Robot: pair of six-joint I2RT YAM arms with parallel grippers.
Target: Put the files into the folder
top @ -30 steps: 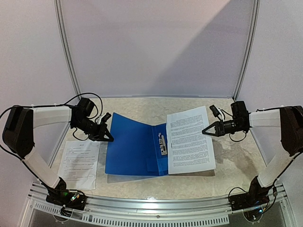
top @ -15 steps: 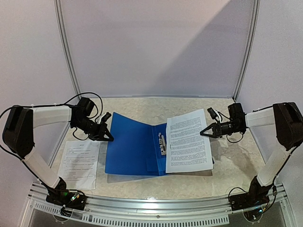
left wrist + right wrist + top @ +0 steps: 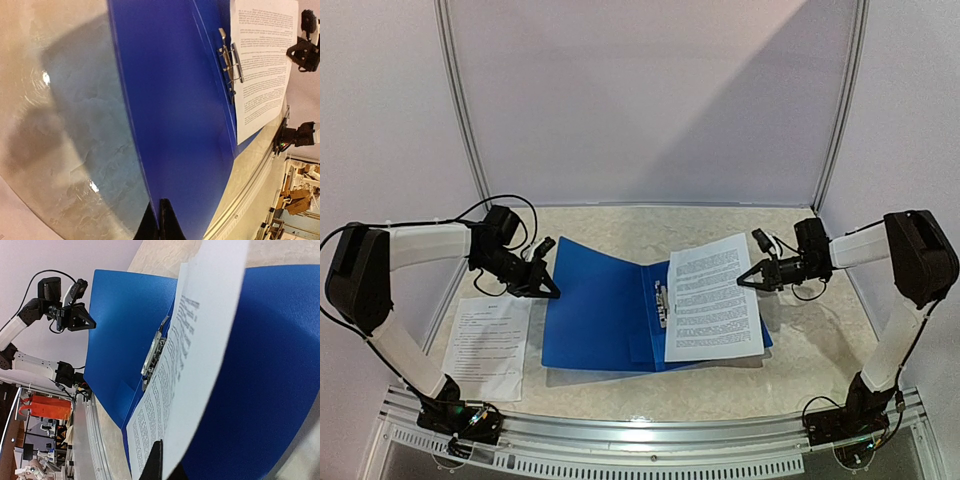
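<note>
Okay, both arms are busy and each pair of jaws has a job. My left jaws are clenched on the outer left edge of the folder [image 3: 600, 310], at middle left of the overhead view. The left wrist view shows them pinching that blue rim at bottom centre. I read that grip as an anchor: it pins the cover open and stops the whole thing sliding across the surface [image 3: 620, 225] while paper comes in from the other side.

On the right, my right jaws are clamped on the right edge of the files [image 3: 710, 300]. Those sheets lie over the folder's right half, at centre right of the overhead frame, with their left edge just beside the metal clip [image 3: 665, 303] at the spine. The right wrist view shows the held edge lifted off the blue panel, which I take as letting the stack glide toward the clip rather than drag. The stack sits a little skewed and overhangs the folder's upper edge, so it wants squaring.

One more printed sheet [image 3: 490, 345] lies at lower left, apart from the folder and untouched.
</note>
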